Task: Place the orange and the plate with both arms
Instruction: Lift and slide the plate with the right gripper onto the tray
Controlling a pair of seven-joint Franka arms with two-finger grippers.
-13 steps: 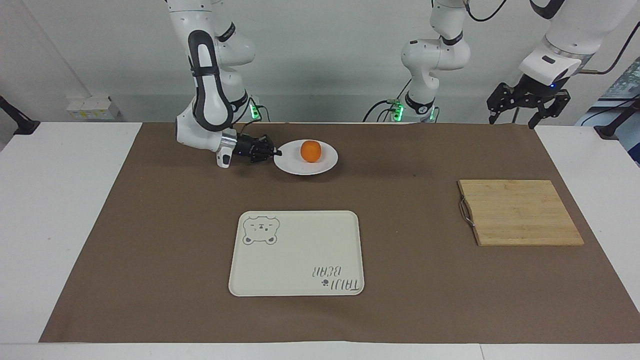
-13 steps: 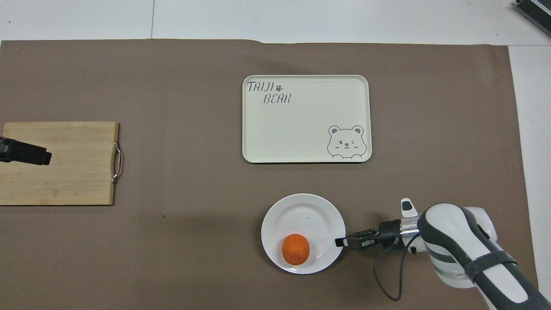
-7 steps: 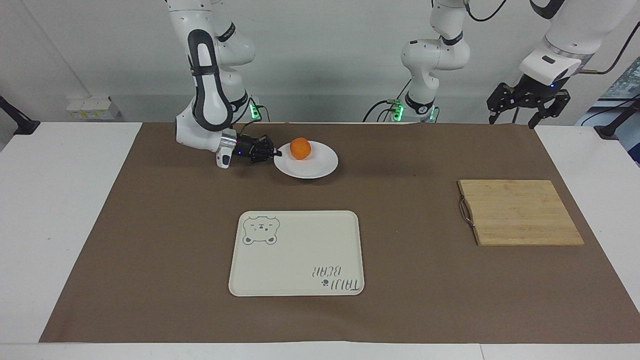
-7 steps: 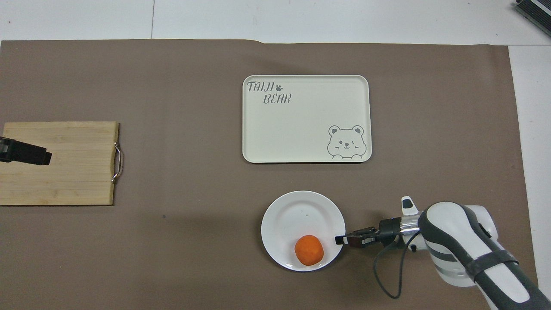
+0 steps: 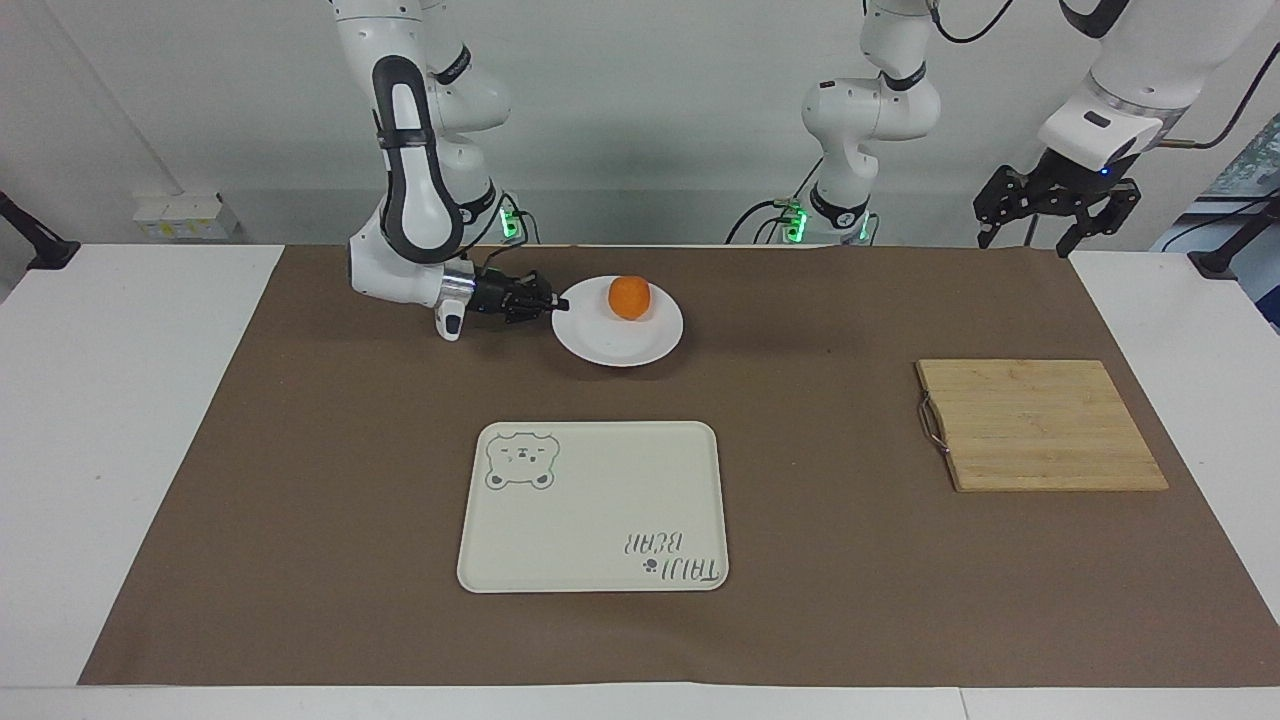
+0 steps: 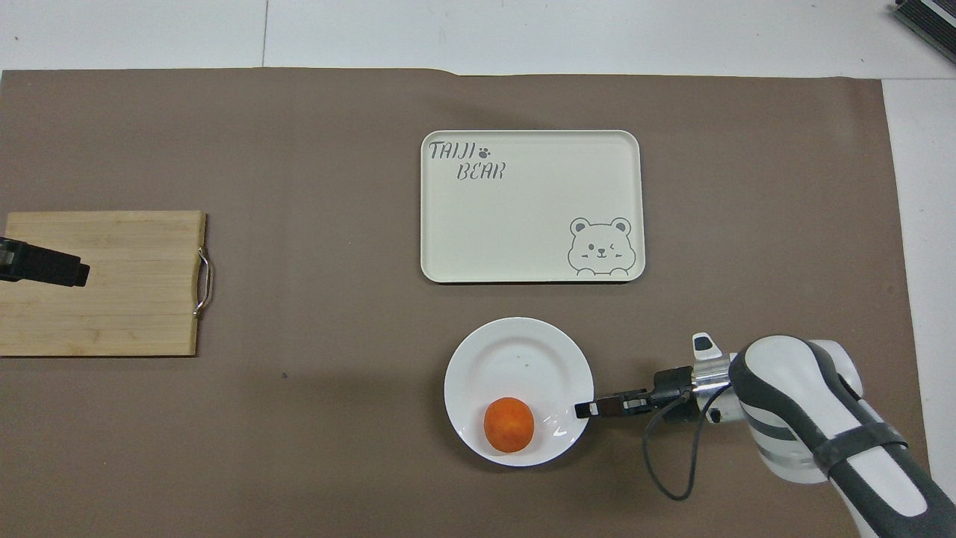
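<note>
Orange (image 5: 629, 297): small, round, bright orange fruit with a matt skin; it lies in the plate, on the part of it nearest to the robots.
Plate (image 5: 640, 345): round, shallow, glossy white dish. It is between the cream tray and the robots, toward the right arm's end of the counter. In the facing view it looks lifted and tilted a little, but this is not sure.
Right arm (image 5: 405, 170): white jointed arm with a dark band; it bends down from its base, and the wrist lies almost horizontal, low over the brown mat.
Right gripper (image 5: 558, 304): black; it points sideways at the plate, and the jaws are pinched on the plate's rim, on the side toward the right arm's end.
Left arm (image 5: 1120, 90): it waits, lifted high.
Left gripper (image 5: 1030, 238): black, it hangs with the jaws spread wide and holds nothing; in the overhead view its tip (image 6: 45, 265) shows over the cutting board.
Tray (image 5: 590, 560): rectangular, cream, smooth, with round corners, a bear drawing and the letters "TAIJI BEAR"; it is farther from the robots than the plate.
Cutting board (image 5: 1040, 425): rectangular, pale wood in strips, with a small metal handle on one short side; toward the left arm's end.
Mat (image 5: 300, 500): brown, matt sheet that covers most of the white counter (image 5: 100, 400).
</note>
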